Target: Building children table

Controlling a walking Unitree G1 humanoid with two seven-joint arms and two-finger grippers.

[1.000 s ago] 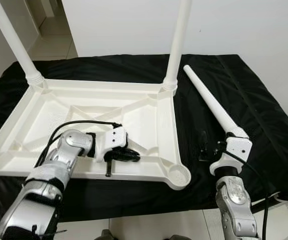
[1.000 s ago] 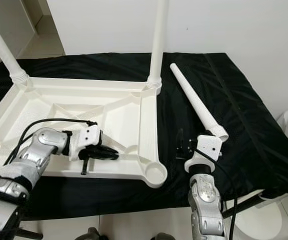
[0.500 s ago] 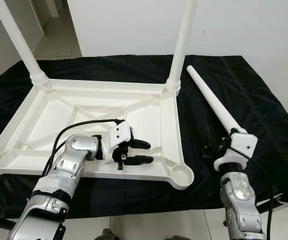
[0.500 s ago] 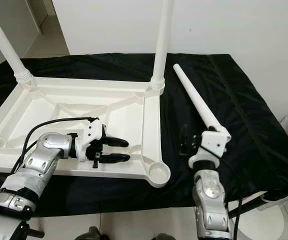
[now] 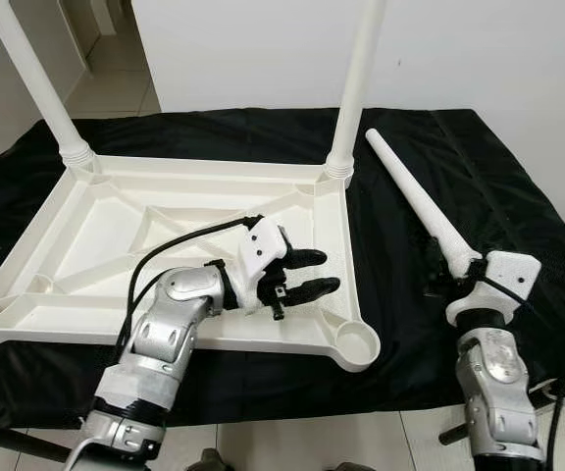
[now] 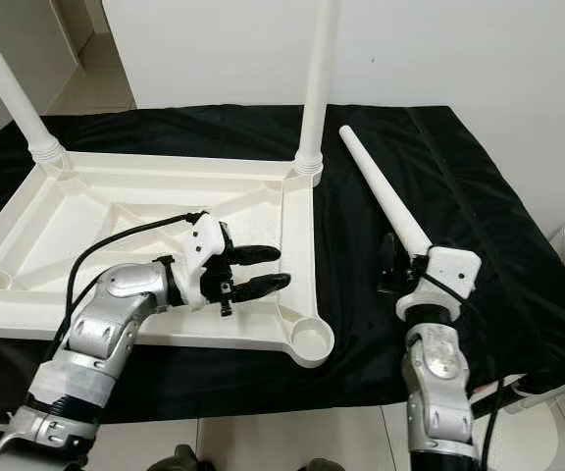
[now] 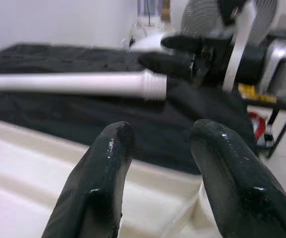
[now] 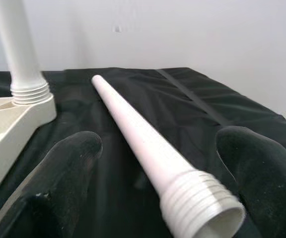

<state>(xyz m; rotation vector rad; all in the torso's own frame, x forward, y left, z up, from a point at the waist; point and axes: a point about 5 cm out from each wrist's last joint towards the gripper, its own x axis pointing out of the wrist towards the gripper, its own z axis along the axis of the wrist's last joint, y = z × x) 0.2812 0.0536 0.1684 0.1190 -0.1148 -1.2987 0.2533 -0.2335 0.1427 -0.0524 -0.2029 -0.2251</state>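
Both grippers agape: left gripper (image 5: 314,273) over tabletop (image 5: 106,211); right gripper (image 8: 158,188) astride loose leg (image 8: 133,134), screwed-in legs cropped

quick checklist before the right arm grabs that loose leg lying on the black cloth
1. Right tool open: ok, its two fingers stand wide on either side of the leg's threaded end.
2. Loose leg free to lift: ok, it lies alone on the black cloth, beside the tabletop and apart from it.
3. Threaded end faces the tool: ok, the threads sit between the fingers in the right wrist view.
4. Near right corner socket vacant: ok, no leg stands in it.
5. Left tool clear of that socket: ok, it is open over the upturned tabletop, short of the corner.
6. Two far legs screwed tight: cannot tell.
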